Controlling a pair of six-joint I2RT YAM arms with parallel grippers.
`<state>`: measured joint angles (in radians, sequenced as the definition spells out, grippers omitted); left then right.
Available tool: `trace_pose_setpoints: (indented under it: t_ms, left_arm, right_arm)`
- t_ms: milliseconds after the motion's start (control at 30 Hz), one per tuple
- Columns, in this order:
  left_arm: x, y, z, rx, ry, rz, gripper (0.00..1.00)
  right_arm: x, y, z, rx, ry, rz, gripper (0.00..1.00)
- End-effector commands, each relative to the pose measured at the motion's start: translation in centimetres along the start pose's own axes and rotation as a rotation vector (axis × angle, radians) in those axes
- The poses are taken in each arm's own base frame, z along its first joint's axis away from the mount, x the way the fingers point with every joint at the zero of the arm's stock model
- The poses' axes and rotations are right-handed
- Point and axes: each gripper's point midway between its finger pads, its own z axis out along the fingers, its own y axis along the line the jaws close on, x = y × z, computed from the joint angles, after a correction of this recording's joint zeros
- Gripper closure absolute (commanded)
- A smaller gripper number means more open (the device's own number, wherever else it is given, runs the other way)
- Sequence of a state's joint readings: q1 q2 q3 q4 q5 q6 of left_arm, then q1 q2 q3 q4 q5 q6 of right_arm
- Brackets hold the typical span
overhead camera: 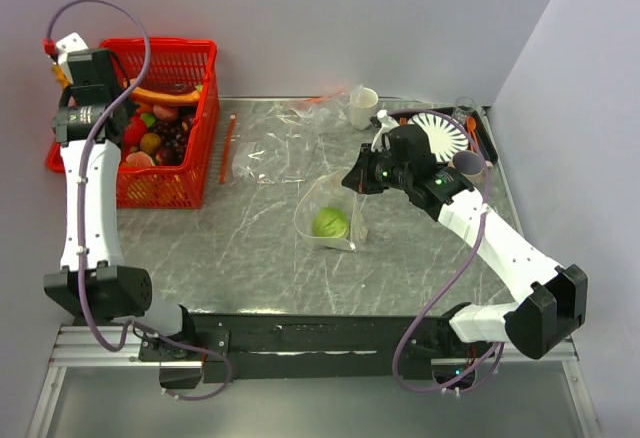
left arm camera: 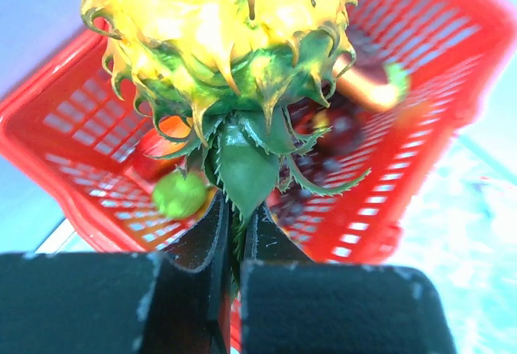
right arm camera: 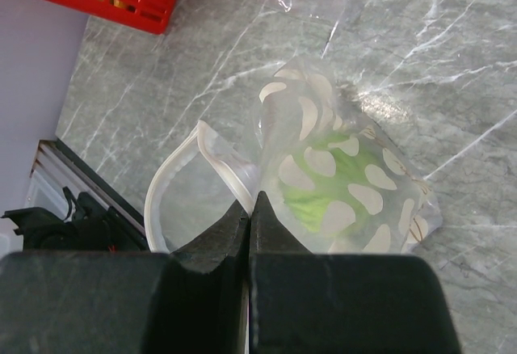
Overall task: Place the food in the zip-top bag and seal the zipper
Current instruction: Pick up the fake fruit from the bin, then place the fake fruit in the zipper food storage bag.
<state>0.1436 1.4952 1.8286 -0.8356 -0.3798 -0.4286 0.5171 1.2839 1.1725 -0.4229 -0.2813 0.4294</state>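
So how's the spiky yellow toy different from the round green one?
The spiky yellow-and-green toy pineapple is pinched by the left tool over the red plastic basket; the round light-green toy fruit lies inside the clear plastic bag. The pineapple is prickly, the fruit smooth. Both are toys.

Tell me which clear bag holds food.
The zip-top bag pinched by the right gripper, with the green fruit inside; the other clear bag lies flat near the red basket, apparently empty.
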Motion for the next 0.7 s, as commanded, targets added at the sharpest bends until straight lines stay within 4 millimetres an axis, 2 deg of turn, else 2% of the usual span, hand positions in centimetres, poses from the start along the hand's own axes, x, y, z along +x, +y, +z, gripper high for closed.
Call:
trace_pose_setpoints:
  t_ms: [0, 233, 400, 467, 500, 533, 633, 667]
  left_arm:
    - [-2.0, -2.6, -1.9, 0.161, -0.038, -0.024, 0.99]
    - [-4.3, -5.8, -7.0, 0.416, -0.098, -0.082, 0.99]
    - [-4.2, -8.7, -10.0, 0.61, -0.042, -0.106, 0.99]
    - [-3.5, -10.5, -11.8, 0.75, 0.002, -0.098, 0.99]
    - [-2.5, -11.2, -12.0, 0.806, 0.04, -0.102, 0.99]
    - [-1.1, -12.8, -14.5, 0.976, 0.116, -0.078, 0.99]
    - [1.4, -15.1, -17.3, 1.269, 0.232, -0.072, 0.99]
    - [2.6, -15.4, -19.2, 1.398, 0.307, -0.055, 0.99]
  right_arm:
    - [-1.8, 0.6, -0.9, -0.019, -0.075, -0.015, 1.0]
    - [-1.6, 0.6, -0.7, -0.019, -0.065, -0.014, 1.0]
    - [-1.6, 0.5, -0.6, -0.015, -0.064, -0.012, 1.0]
    - [-1.6, 0.6, -0.5, -0.021, -0.061, -0.009, 1.0]
    - [-1.6, 0.7, -0.4, -0.026, -0.061, -0.009, 1.0]
    - [-1.5, 0.7, -0.4, -0.026, -0.058, -0.009, 1.0]
    - [-1.7, 0.8, -0.3, -0.034, -0.059, -0.005, 1.0]
    - [-1.7, 0.9, -0.2, -0.036, -0.06, -0.004, 1.0]
